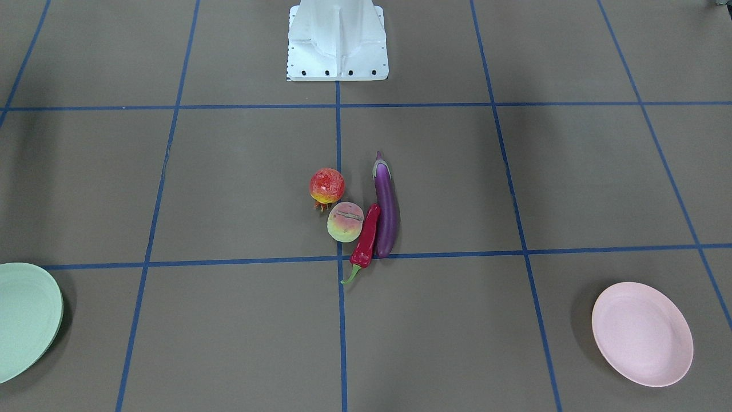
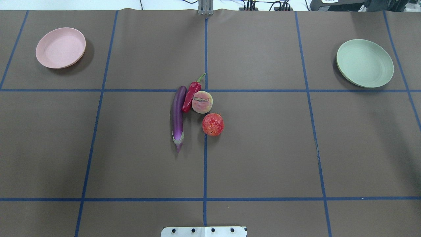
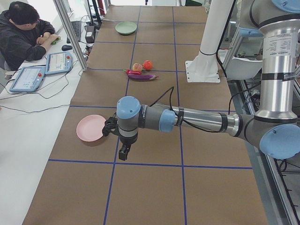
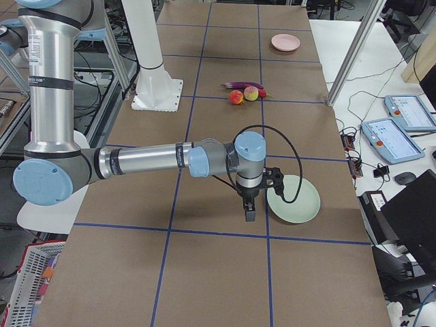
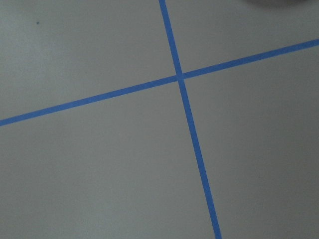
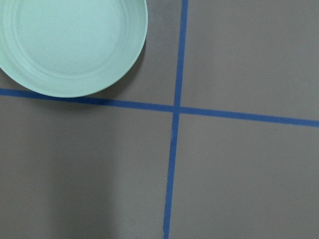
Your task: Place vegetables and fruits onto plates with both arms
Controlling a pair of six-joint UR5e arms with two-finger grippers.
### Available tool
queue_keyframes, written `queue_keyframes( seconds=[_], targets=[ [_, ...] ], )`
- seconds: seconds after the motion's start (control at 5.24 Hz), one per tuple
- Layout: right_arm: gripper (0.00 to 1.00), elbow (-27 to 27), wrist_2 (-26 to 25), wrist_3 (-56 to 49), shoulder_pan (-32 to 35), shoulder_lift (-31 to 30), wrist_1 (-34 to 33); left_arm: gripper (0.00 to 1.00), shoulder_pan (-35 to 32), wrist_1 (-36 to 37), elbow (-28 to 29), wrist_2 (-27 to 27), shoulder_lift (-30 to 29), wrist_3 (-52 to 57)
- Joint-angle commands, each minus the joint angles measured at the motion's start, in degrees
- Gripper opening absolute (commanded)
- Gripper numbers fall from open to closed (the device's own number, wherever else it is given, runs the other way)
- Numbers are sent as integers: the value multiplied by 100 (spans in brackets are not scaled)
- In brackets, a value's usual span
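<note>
The purple eggplant [image 2: 177, 115], red chili [image 2: 190, 95], peach [image 2: 202, 102] and pomegranate-like ball [image 2: 212, 124] lie clustered at the table's middle; the front view shows the same cluster, eggplant [image 1: 386, 209] beside chili [image 1: 366, 237]. The pink plate [image 2: 61, 47] sits far left and the green plate [image 2: 365, 63] far right, both bare. My left gripper [image 3: 123, 152] hangs near the pink plate [image 3: 91, 127]. My right gripper [image 4: 250, 214] hangs beside the green plate [image 4: 294, 199], which also fills the right wrist view's corner [image 6: 70, 45]. Both are open.
The white pedestal [image 1: 337, 40] stands at the robot's edge of the table. Blue tape lines [image 2: 205, 164] grid the brown surface. An operator [image 3: 23, 30] sits at a side desk with tablets [image 3: 57, 62] beyond the far edge.
</note>
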Motion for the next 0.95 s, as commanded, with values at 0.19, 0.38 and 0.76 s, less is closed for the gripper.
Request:
queue_keyframes(
  seconds=[0.19,0.38,0.76],
  targets=[
    [100,-111,19,-53,-211,287,613,100,9,-257,399,-450,-481,-206],
    [100,-94,27,156,-542,628,613,100,9,-442,477,-714,-482,-198],
    [99,-66,-34,623,-1743,1768,621,100,27,-821,609,-708,-482,-224]
  ],
)
